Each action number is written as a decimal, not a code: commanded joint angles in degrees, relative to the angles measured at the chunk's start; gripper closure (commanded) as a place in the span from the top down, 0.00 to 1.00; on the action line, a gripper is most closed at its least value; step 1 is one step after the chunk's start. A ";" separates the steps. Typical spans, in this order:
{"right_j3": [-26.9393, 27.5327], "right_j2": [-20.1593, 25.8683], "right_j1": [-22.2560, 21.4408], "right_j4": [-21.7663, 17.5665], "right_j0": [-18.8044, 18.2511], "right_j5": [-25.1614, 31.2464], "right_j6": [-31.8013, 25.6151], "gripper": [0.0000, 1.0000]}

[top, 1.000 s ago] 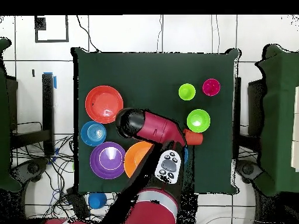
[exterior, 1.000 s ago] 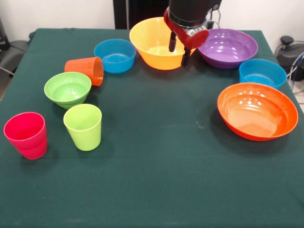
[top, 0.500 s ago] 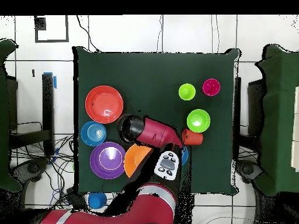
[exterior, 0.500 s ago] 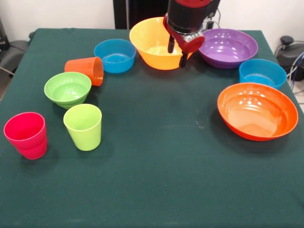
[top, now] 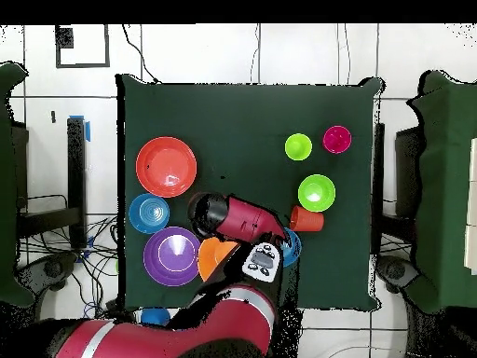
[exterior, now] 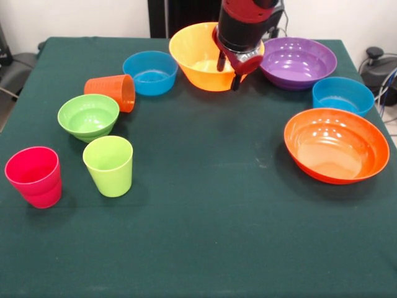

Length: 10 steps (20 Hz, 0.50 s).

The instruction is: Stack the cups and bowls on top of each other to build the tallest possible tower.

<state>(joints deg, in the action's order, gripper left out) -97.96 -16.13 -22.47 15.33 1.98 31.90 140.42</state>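
**Inspector A:** State of the gripper (exterior: 227, 70)?

**Inspector B:** Released. Its two dark fingers (exterior: 221, 61) stand apart with nothing between them, hanging at the front rim of the yellow-orange bowl (exterior: 197, 56), on that bowl's purple-bowl side. In the overhead view the arm (top: 238, 216) covers most of that bowl.

**Inspector A:** Bowls along the far edge of the table (exterior: 205, 236)?

**Inspector B:** Three: a small blue bowl (exterior: 150, 72), the yellow-orange bowl just beside it, then the wide purple bowl (exterior: 298, 62) toward the corner. All upright and empty.

**Inspector A:** And down the side edge from the purple one?

**Inspector B:** A second small blue bowl (exterior: 342, 94), then the wide red-orange bowl (exterior: 335, 144) just beside it, nearer the front.

**Inspector A:** The cups?

**Inspector B:** All toward the opposite side. The orange cup (exterior: 112, 91) lies on its side, mouth toward the first blue bowl. The small green bowl (exterior: 88, 116) sits just beside it. The lime green cup (exterior: 108, 165) and the pinkish red cup (exterior: 34, 176) stand upright near the side edge, apart from each other.

**Inspector A:** Any tower?

**Inspector B:** Nothing is stacked; every piece rests on the cloth singly.
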 commanded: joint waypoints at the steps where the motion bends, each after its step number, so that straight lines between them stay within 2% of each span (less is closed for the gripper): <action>1: -0.36 4.41 4.23 0.28 0.07 -5.70 7.25 1.00; 2: 0.15 4.11 4.37 -0.45 0.11 -5.79 6.40 1.00; 3: 0.55 3.97 4.46 -0.77 0.03 -5.38 5.66 0.00; 7: 0.52 4.25 3.85 0.17 -0.41 -4.36 6.07 0.00; 8: -0.11 4.79 3.40 0.69 -0.84 -6.40 6.46 0.00; 10: -0.27 3.85 1.83 0.65 -0.14 -6.40 7.02 0.00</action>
<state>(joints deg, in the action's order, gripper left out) -98.12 -16.59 -20.88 15.32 1.98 30.72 140.42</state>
